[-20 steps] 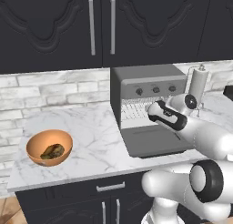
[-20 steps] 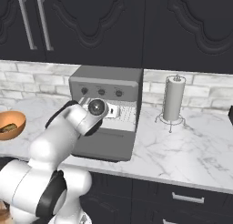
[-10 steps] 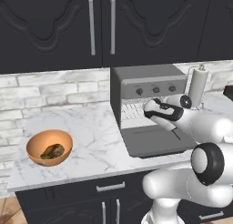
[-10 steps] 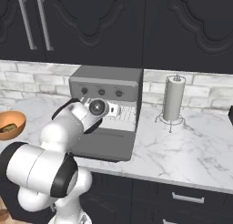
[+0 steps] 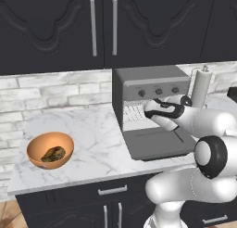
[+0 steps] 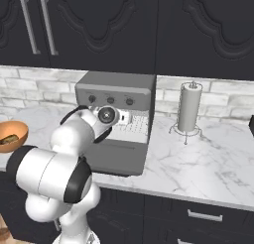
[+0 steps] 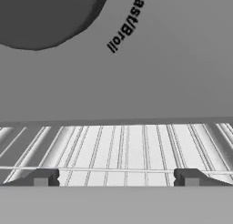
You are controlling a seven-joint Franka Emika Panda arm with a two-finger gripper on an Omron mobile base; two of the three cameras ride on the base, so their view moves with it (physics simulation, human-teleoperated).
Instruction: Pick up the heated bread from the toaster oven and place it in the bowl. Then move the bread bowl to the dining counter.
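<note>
Looking along the hand view, we see the gripper (image 7: 116, 178) low in the frame, its two dark fingertips (image 7: 41, 178) spread wide apart with nothing between them: released. Just beyond them we note the wire rack (image 7: 123, 150) of the toaster oven (image 5: 150, 109), and above it the grey front panel with part of a dark knob (image 7: 43, 16) at upper left and printed lettering beside it.

In the left base view we find the arm (image 5: 194, 118) at centre right, reaching into the oven mouth over the dropped door (image 5: 157, 143). We cannot make out any bread on the rack.

At lower left of that view, well apart from the oven, sits the bowl (image 5: 34, 146) on the marble worktop (image 5: 92, 143); a dark olive-brown bread piece (image 5: 53, 154) lies inside.

Farther back, right of the oven, stands a paper towel roll (image 6: 190, 107) before the white brick backsplash (image 5: 60, 92), dark cabinets (image 5: 102, 28) above.
</note>
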